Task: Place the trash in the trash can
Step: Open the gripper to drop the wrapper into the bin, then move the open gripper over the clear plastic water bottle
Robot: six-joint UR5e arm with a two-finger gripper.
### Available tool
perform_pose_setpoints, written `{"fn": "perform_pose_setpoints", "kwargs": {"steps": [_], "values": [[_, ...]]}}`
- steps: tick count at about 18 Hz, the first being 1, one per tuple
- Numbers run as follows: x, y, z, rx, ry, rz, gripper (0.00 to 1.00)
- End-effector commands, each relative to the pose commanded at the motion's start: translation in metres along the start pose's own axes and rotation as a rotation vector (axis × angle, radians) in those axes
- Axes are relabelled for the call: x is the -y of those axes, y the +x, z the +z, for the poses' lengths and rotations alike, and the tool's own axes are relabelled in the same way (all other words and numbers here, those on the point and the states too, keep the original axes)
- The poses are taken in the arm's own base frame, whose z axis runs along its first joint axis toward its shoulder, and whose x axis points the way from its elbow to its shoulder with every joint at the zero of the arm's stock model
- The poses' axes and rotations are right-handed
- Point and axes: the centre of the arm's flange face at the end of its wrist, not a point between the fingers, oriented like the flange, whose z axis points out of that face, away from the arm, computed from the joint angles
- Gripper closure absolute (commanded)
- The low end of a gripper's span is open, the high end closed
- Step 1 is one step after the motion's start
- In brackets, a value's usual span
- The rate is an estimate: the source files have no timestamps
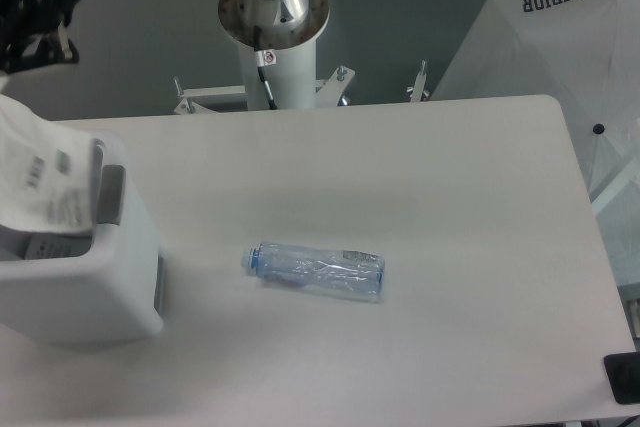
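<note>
Take the trash can (85, 292) as your landmark: it sits at the left side of the white counter (420, 197), partly cut off by the left edge of the view. Your claw (30, 22) hangs above and behind the can, at the top left corner of the view, and only a dark part of it shows, so you cannot tell whether its fingers are spread or closed, or whether they touch anything. The white plastic wrapper (40, 182) is right over the can's opening, its printed label facing you, its lower edge at or just inside the rim. The crushed clear bottle (315, 271) lies on its side on the counter, to the right of the can and apart from it, its blue cap pointing back toward the can. The arm's silver base column (272, 22) stands behind the counter, to the can's far right. A white umbrella reading SUPERIOR (550, 37) stands well off at the far right.
</note>
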Motion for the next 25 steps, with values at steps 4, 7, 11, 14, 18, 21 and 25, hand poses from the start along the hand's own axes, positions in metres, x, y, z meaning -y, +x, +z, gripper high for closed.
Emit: {"fn": "perform_pose_setpoints", "kwargs": {"steps": [4,7,11,14,18,21,25], "values": [[-0.001,-0.004,0.004,0.008,0.006,0.004,0.00],[-0.002,-0.008,0.000,0.018,0.007,-0.030,0.00],[-0.022,-0.057,-0.030,0.088,0.026,-0.094,0.00],[-0.040,-0.100,-0.055,0.153,0.052,-0.134,0.00],[-0.081,-0.153,-0.072,0.230,0.082,-0.176,0.00],[-0.109,-0.172,-0.061,0.224,0.047,-0.135,0.00],[-0.152,-0.189,-0.039,0.276,-0.127,-0.010,0.00]]}}
